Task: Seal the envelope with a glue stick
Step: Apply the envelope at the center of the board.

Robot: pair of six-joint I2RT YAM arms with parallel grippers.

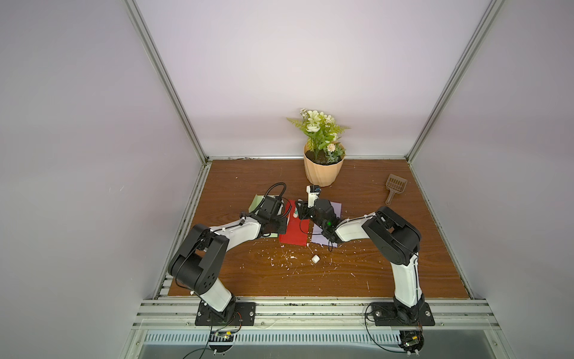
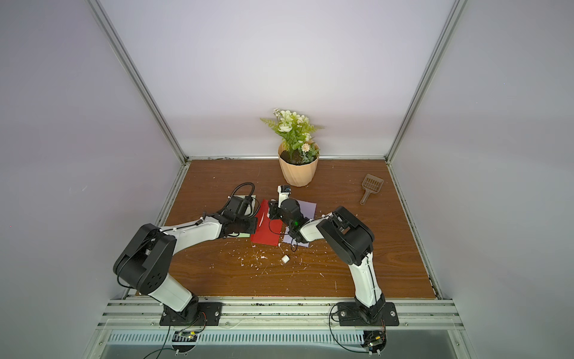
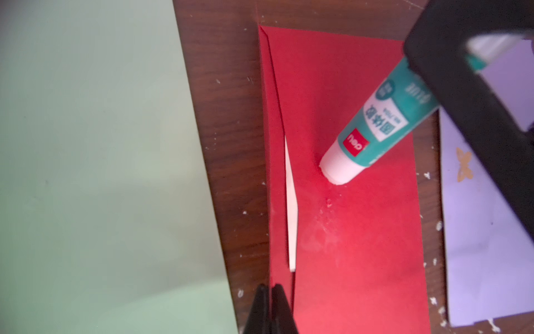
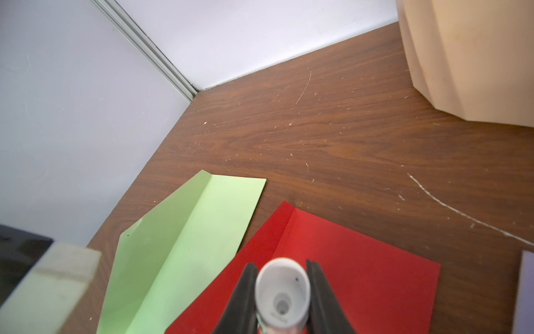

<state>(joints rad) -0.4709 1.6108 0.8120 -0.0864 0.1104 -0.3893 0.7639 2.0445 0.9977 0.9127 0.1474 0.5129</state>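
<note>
Open tabletop [image 1: 242, 177] at back left, flower pot [image 1: 324, 171] blocking back centre, scoop [image 1: 395, 187] far right, loose cap [image 1: 315, 259] in front.

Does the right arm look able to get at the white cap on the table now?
Likely yes for reach: the cap lies on open table, nearer its base than the right gripper. But that gripper is shut on the glue stick, so no grasp.
</note>
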